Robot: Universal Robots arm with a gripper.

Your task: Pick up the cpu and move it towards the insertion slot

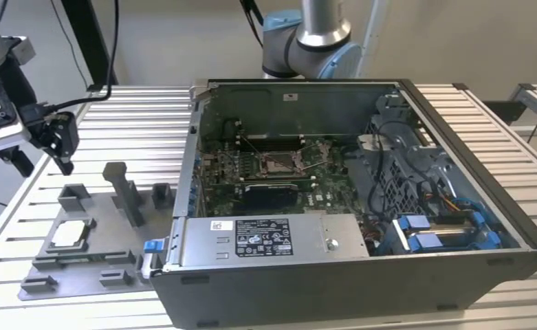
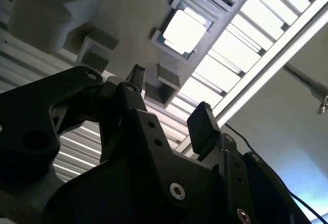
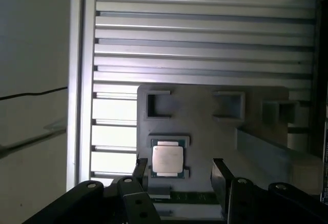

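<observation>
First wrist view: square silvery cpu (image 3: 167,159) flat in grey fixture (image 3: 205,131).

arm (image 1: 305,31): cut off by the exterior view's upper edge.
tool (image 3: 179,163): body cut off at the picture's edge in both wrist views.
fixture (image 3: 205,131): near part hidden behind the tool.
insertion slot (image 1: 278,162): pins too small to tell.
computer case (image 1: 342,275): base cut off at the exterior view's lower edge.
</observation>
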